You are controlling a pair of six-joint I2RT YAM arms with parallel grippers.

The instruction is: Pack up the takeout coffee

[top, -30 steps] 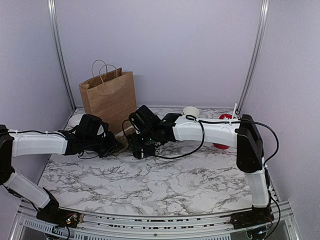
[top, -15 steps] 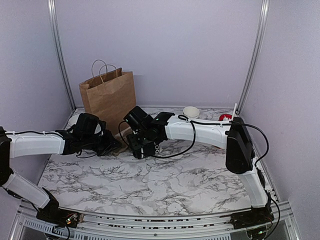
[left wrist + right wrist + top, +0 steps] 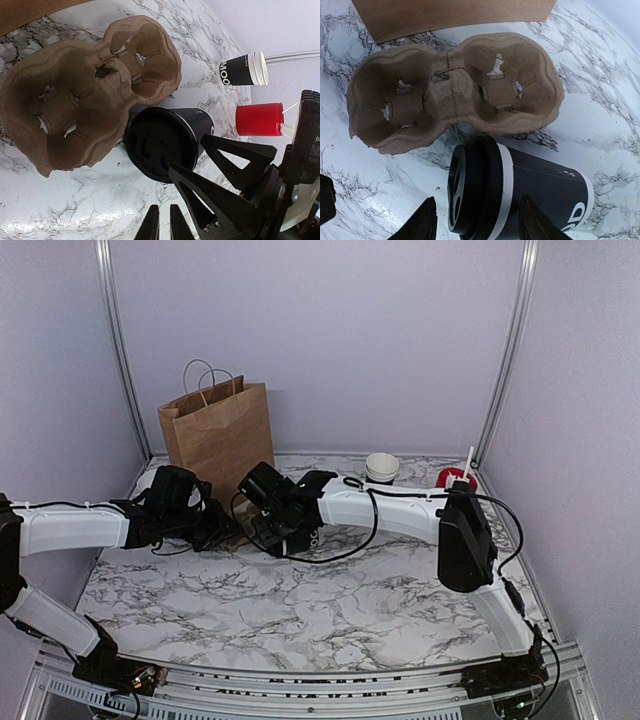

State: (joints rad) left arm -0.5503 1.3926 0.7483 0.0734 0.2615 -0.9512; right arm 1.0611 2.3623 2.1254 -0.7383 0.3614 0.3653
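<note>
The takeout coffee, a black cup with a white rim and a black lid, lies on its side on the marble table, lid toward the left arm. It lies right beside a brown two-cup pulp carrier. My right gripper is open, one finger on each side of the lid end, with small gaps showing. In the left wrist view the cup shows its lid face on, and my left gripper is shut and empty just short of it. From above, my right gripper partly hides the cup.
A brown paper bag with handles stands upright at the back left, behind the carrier. A nested stack of black cups and a red cup of white sticks stand at the back right.
My right gripper has hardly moved sideways, but its jaws have narrowed around the lying cup. The left arm has hardly moved.
</note>
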